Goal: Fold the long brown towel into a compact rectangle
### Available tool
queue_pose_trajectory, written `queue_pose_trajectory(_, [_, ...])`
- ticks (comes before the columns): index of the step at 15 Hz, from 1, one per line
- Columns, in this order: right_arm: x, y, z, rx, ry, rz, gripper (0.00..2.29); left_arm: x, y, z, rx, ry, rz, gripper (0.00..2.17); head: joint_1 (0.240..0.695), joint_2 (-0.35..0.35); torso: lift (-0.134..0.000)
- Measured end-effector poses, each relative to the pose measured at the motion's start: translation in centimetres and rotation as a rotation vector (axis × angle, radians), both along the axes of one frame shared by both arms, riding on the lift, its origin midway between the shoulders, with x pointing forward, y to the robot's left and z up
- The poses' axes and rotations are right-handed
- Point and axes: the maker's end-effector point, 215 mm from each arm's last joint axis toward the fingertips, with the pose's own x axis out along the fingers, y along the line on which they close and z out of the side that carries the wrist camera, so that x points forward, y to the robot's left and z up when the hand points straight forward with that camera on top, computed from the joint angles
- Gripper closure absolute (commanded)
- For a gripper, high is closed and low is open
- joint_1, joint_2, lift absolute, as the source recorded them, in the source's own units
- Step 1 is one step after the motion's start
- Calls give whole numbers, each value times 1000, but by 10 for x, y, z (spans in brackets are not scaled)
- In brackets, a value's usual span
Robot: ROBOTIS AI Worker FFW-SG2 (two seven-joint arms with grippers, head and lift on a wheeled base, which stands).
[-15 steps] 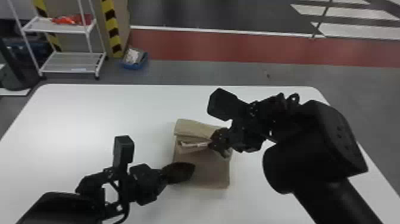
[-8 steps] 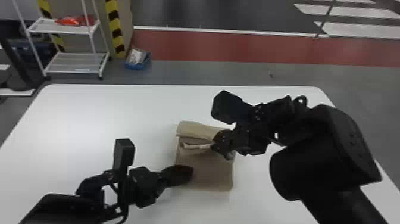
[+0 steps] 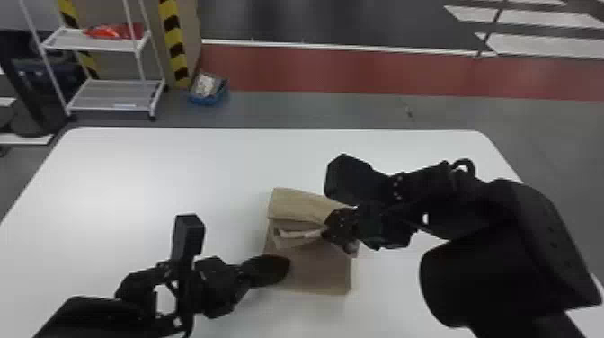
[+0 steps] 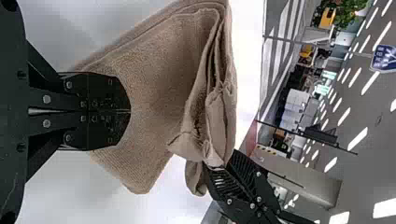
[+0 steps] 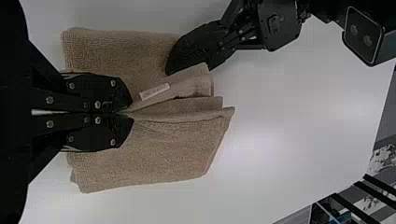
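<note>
The brown towel (image 3: 314, 269) lies folded on the white table, its far part doubled over in loose layers. At its right side my right gripper (image 3: 330, 231) is shut on the gathered layers. In the right wrist view that gripper (image 5: 126, 112) pinches the towel (image 5: 149, 154) beside a small pale tag. My left gripper (image 3: 283, 269) rests over the towel's near left part. The left wrist view has its gripper (image 4: 130, 112) shut against the towel's flat face (image 4: 154, 84), with no cloth seen pinched between the fingers.
The white table (image 3: 170, 171) extends around the towel, with bare surface to the left and beyond it. Past its far edge stand a white shelf rack (image 3: 112, 94) and a blue bin (image 3: 209, 92) on the floor.
Towel and both grippers appear slightly lower in the head view than a second ago, keeping much the same places relative to one another. Neither grip has visibly changed.
</note>
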Motion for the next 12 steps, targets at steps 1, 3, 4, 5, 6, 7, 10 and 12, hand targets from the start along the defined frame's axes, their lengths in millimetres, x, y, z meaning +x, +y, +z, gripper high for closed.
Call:
queue_pose_trajectory(1, [-2,0,0,0,-1,4,1376,0,0,-1,2,1,1,2145,695,-95,-124])
queue_pose_trajectory(3, [-8,1,-1,-3,-3,15,1379,-2,0,-3,8,3,1,2145,695,-94,-124])
queue_pose_trajectory(4, [-11,1,-2,-7,-2,21,1379,-3,-1,-4,11,4,0,2145,695,-96,-124])
queue_pose_trajectory(5, [-16,0,-4,-11,0,24,1379,-3,-1,-5,14,4,-1,2145,695,-99,-124])
queue_pose_trajectory(6, [-20,-1,-6,-14,3,27,1376,-4,-2,-5,15,5,-3,2145,695,-101,-124])
queue_pose_trajectory(7, [-23,-1,-8,-17,6,30,1379,-5,-3,-6,17,5,-5,2145,695,-103,-124])
queue_pose_trajectory(10, [-29,-2,-11,-23,11,35,1379,-5,-4,-6,20,5,-7,2145,695,-107,-124])
queue_pose_trajectory(12, [-30,-2,-13,-26,14,36,1376,-6,-4,-7,21,7,-7,2145,695,-108,-124])
